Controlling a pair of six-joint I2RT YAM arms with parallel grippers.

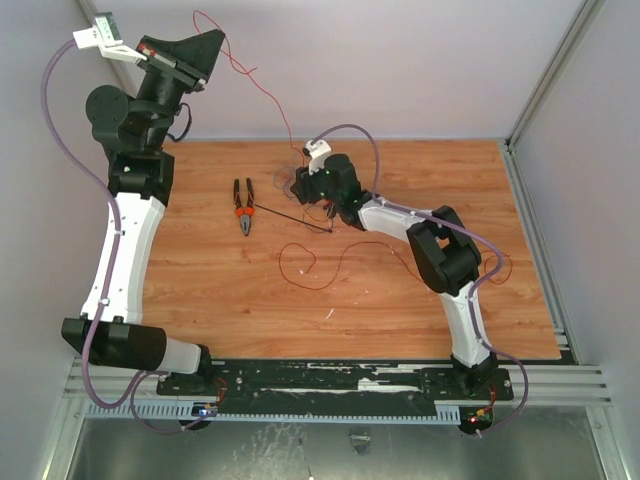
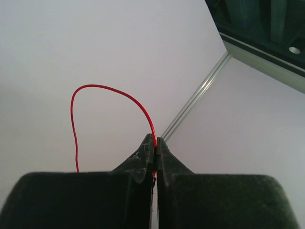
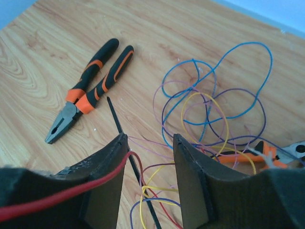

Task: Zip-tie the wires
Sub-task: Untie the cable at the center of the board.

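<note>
Wires (image 3: 209, 109) lie in a loose tangle on the wooden surface (image 1: 400, 300), toward its far middle. They are thin loops of blue, purple, yellow, orange and red crossing over one another. One red strand (image 2: 102, 86) climbs from the tangle up and to the left through the air to the left pincer (image 2: 156, 143), which is raised high above the far left corner. Its fingers are pressed together on that strand. In the left wrist view the red line comes out at the tips, arches over and drops behind one finger. More red wire curls in an open loop on the surface, nearer the arms.

The right pincer (image 3: 148, 143) hangs low over the edge of the tangle with its fingers spread and nothing pinched. The zip tie (image 3: 115, 114), a thin black strip, lies flat on the surface and runs through the gap. It passes close by the finger on the left of the wrist view, but whether it touches I cannot tell. A red wire crosses the outside of that finger.

Pliers (image 3: 90, 90) with black-and-orange handles lie just beside the zip tie's far end. Another orange-handled tool (image 3: 267, 155) shows at the right of the tangle, mostly hidden.
</note>
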